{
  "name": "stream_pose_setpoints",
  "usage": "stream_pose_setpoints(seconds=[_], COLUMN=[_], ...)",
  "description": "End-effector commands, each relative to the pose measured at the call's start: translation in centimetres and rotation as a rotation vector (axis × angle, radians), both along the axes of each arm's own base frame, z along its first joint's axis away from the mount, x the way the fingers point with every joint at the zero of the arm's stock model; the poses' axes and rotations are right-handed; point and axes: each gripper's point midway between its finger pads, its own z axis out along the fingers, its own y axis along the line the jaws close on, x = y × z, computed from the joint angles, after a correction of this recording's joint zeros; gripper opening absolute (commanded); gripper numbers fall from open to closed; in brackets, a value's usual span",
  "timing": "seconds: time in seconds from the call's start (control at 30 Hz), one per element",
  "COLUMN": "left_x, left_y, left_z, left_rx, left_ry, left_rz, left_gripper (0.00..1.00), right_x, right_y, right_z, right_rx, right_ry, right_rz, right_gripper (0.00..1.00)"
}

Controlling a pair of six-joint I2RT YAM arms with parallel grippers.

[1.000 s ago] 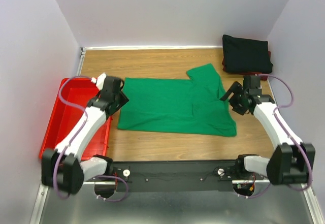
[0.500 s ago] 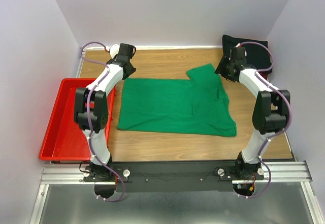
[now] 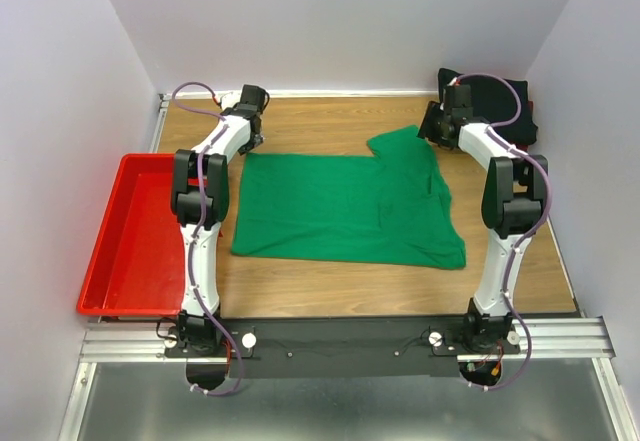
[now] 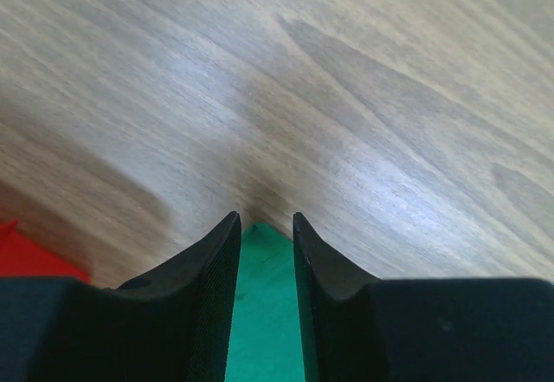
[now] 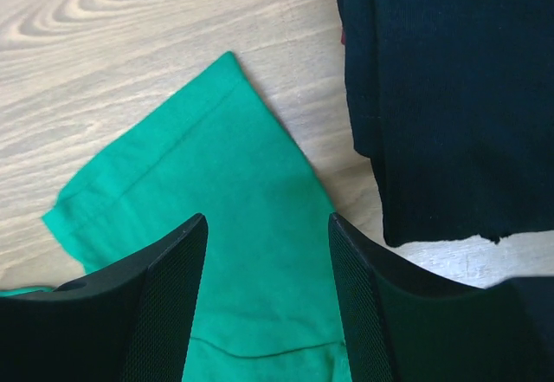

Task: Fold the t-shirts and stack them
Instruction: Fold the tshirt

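a red tray [image 3: 130, 251] sits at the wooden table's [image 3: 330, 281] left edge

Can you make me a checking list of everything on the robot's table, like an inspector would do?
Surface: wooden table, wood-grain top.
Job's things: green t-shirt spread out mid-table; black t-shirt folded in the far right corner; a thin red edge peeks from under it, too little to identify.
Clutter: red tray at the left edge.
Grippers: left gripper slightly open at the green shirt's far left corner; right gripper part open above its sleeve.
Cables: purple cables loop along both arms.
Surroundings: pale walls on three sides; metal rail in front.
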Motion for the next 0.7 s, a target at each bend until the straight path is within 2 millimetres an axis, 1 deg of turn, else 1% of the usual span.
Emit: stream_pose_setpoints(seconds=[0.0,0.17,0.3,0.33,0.37,0.4,0.47,0.5,0.53,0.67], left_x=[-0.4,-0.7,-0.9,-0.9,-0.9,-1.0,-1.1,-1.2,-1.2,-1.3], left_y=[0.5,0.4,0.3,0.3,0.2,0.2,0.2,0.2,0.2,0.1], left_z=[-0.4,-1.4,-1.8,-1.9,-2.0,-2.0,-2.1,-2.1,-2.0,-2.0], left_rx=[0.036,0.029,0.028,0.026,0.023,0.024,0.024,0.021,0.023,0.019], left_ry=[0.036,0.049,0.061,0.062,0.061,0.061,0.063,0.063,0.062,0.056], left_rz=[0.013,0.015,0.012,0.012,0.011,0.006,0.004,0.002,-0.001,-0.009], left_gripper=[0.38,0.37,0.33,0.30,0.28,0.24,0.21,0.19,0.18,0.08], right_x=[0.9,1.1,1.3,1.4,1.6,1.7,1.8,2.1,2.1,2.6], right_y=[-0.2,-0.5,-0.5,-0.7,-0.6,-0.5,-0.5,-0.4,-0.3,-0.1], right_z=[-0.7,-1.2,-1.5,-1.9,-2.0,-2.1,-3.1,-2.9,-3.6,-4.2], right_rx=[-0.044,-0.063,-0.076,-0.082,-0.085,-0.087,-0.086,-0.084,-0.085,-0.108], right_ry=[-0.005,0.003,0.006,0.012,0.011,0.011,0.026,0.020,0.030,0.034], right_rz=[0.014,0.015,0.022,0.021,0.024,0.030,0.033,0.035,0.040,0.041], right_gripper=[0.65,0.65,0.66,0.66,0.66,0.66,0.66,0.66,0.66,0.66])
